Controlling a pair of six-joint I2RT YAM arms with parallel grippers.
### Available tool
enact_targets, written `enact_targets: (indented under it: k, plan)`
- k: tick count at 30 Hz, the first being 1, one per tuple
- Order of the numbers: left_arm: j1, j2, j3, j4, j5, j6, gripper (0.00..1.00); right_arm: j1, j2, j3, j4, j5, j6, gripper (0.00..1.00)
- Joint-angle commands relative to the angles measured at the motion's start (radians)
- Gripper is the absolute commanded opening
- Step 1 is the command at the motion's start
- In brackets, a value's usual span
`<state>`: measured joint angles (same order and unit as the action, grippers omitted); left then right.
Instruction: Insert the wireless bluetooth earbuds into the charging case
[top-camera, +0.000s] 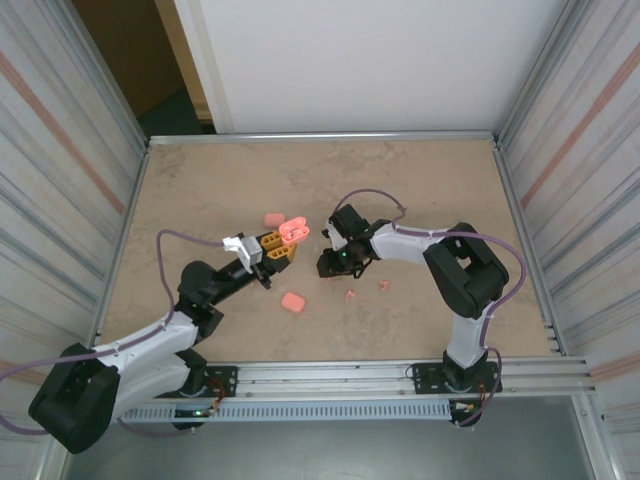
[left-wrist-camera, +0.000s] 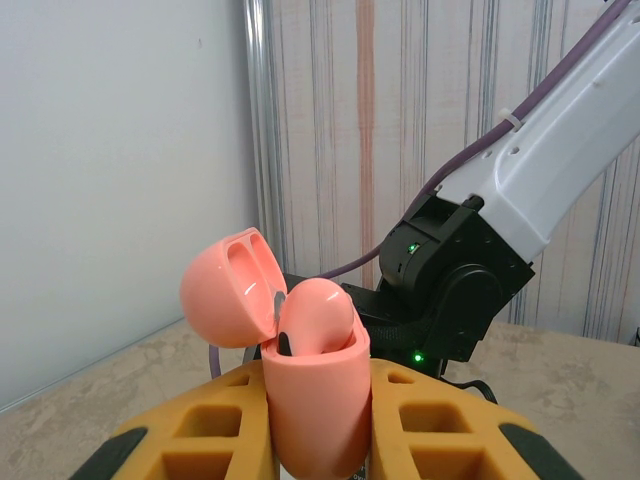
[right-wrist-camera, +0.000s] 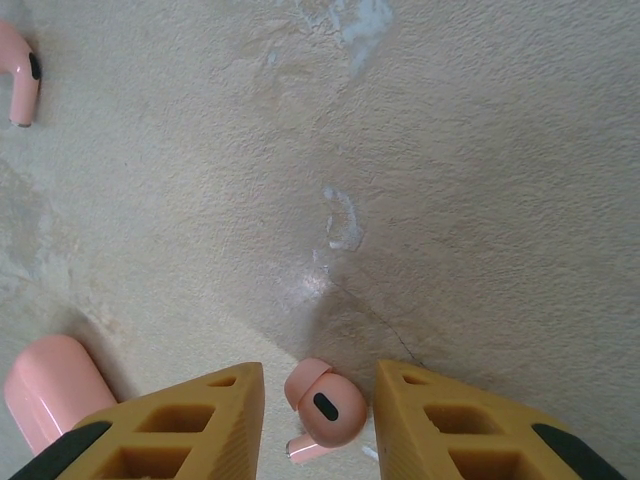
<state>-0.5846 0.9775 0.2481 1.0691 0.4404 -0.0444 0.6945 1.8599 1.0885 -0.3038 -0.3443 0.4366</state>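
From above, the left claw (top-camera: 285, 243) is clamped on the open charging case (top-camera: 293, 231), lid up. The right claw (top-camera: 335, 265) points down at the table just to the right of that case. Two loose earbuds (top-camera: 352, 293) lie further right of the case and nearer the arm bases. One closed case (top-camera: 273, 218) sits just beyond it and another (top-camera: 293, 301) nearer.

From the left wrist, the case body (left-wrist-camera: 315, 400) stands upright between the yellow fingers (left-wrist-camera: 200, 430), gripped firmly. The lid (left-wrist-camera: 230, 285) is thrown back to the left, and the right arm (left-wrist-camera: 450, 290) is just behind.

From the right wrist, the fingers (right-wrist-camera: 190, 430) stand apart, straddling an earbud (right-wrist-camera: 325, 405) lying on the table with a thin gap on each side. Another earbud (right-wrist-camera: 20, 85) lies well off.

I'd say the step is picking up this earbud. It should be pinched squarely across the bulb, so the stem hangs free and can be aimed into a well of the case. The left claw should hold the case steady, mouth up.
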Motion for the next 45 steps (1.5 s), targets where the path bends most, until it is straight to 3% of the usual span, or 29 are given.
enact_targets:
  k: [1, 32, 45]
  plan:
    - [-0.004, -0.014, -0.001, 0.012, -0.008, 0.02, 0.0, 0.017, -0.01, -0.008, -0.039, 0.0, -0.013, 0.33]
    - [-0.003, -0.005, 0.006, 0.008, -0.007, 0.025, 0.0, 0.017, -0.022, -0.027, -0.05, 0.008, -0.029, 0.31]
    - [-0.003, -0.007, 0.0, 0.003, -0.009, 0.025, 0.0, 0.017, -0.053, -0.036, -0.035, 0.03, -0.053, 0.18]
